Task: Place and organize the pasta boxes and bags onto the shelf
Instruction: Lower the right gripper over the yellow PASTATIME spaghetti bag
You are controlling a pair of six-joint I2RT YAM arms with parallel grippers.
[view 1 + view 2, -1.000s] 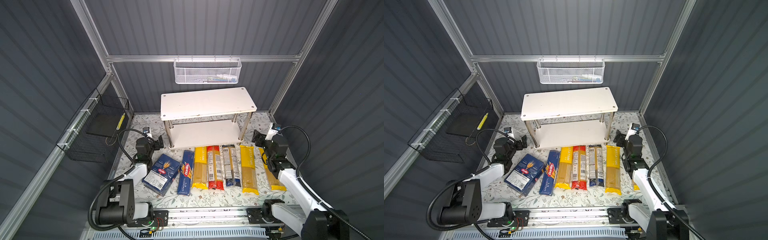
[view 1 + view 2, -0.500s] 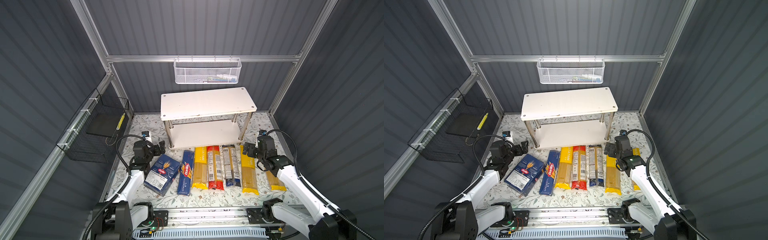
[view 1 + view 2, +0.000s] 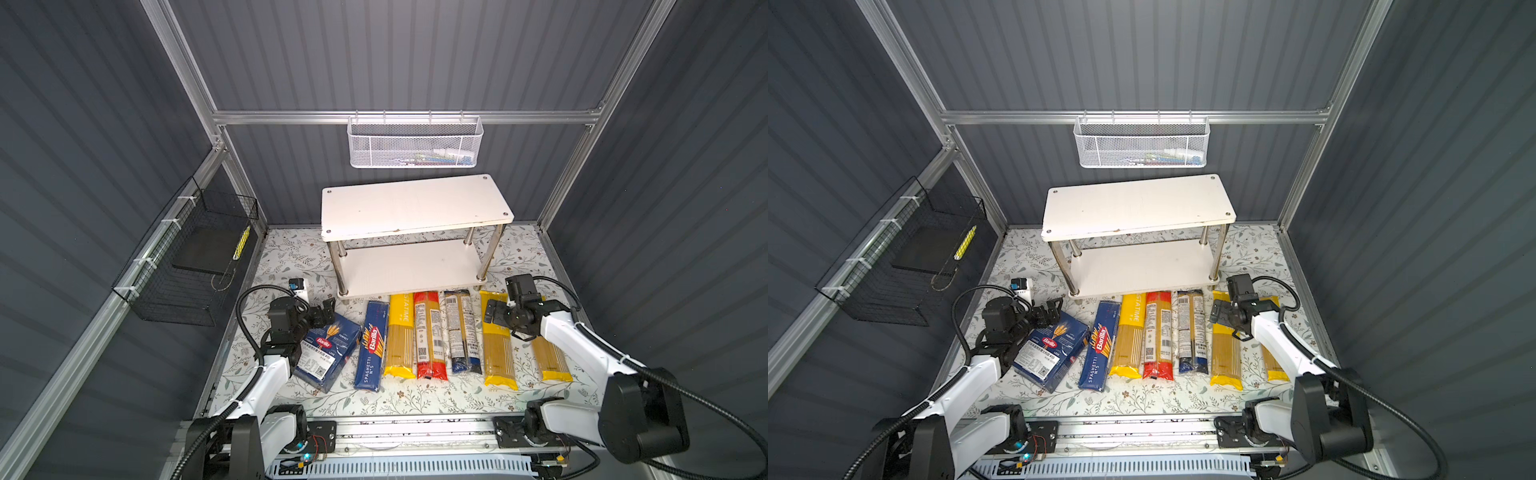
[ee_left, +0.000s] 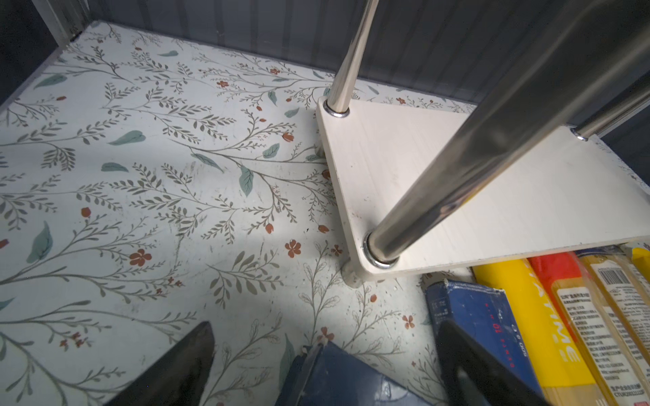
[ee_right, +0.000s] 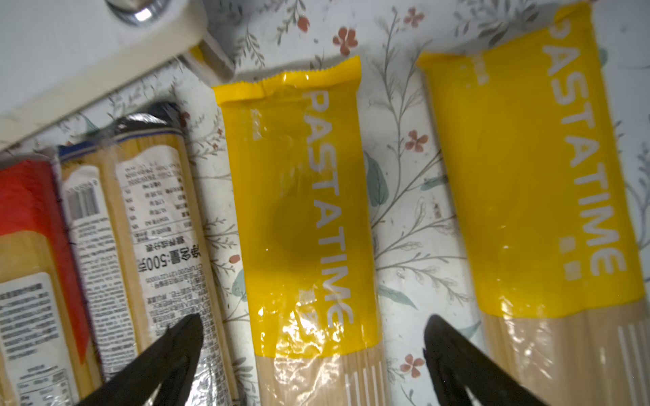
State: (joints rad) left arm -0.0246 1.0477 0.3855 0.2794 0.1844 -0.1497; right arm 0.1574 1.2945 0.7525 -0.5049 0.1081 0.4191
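Yellow PASTATIME bag (image 5: 299, 211): on surface (image 5: 397, 140) directly beneath right claw (image 5: 311, 320), long axis crossing the gap between its wide-spread, empty jaws; right arm (image 3: 582, 345) nearer.

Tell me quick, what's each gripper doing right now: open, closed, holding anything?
Left gripper: open, holding nothing, fingers either side of the wide blue box's corner.
Right gripper: open, empty, above a yellow bag.
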